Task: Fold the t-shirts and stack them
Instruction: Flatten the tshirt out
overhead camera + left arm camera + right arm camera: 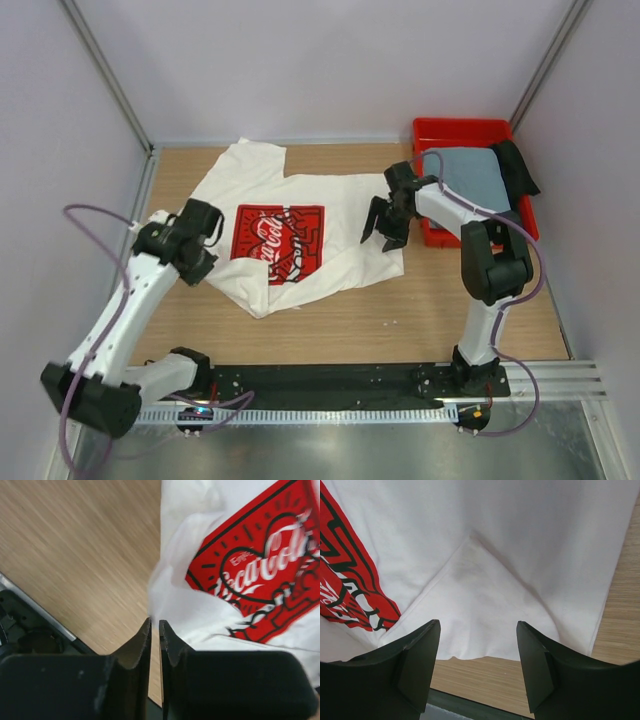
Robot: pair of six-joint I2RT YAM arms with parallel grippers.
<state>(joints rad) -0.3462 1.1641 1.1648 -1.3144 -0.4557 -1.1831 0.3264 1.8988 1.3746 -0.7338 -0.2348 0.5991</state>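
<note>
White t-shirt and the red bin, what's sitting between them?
In the top view, a narrow strip of bare wooden table, with the right arm crossing above it to the shirt.

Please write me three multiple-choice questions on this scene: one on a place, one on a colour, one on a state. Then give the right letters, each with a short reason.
1. Where does the grey-blue t-shirt lie?
A. spread on the wood
B. in the red bin
C. draped over an arm

2. What colour is the square print on the white t-shirt?
A. blue
B. green
C. red

3. How does the right end effector stand?
A. open, with nothing between its jaws
B. shut on cloth
C. shut on a rim

Answers:
1 B: it rests inside the bin at the far right of the table.
2 C: the Coca-Cola square shows red in every view.
3 A: the right wrist view shows the jaws wide apart above the white shirt's edge.
</note>
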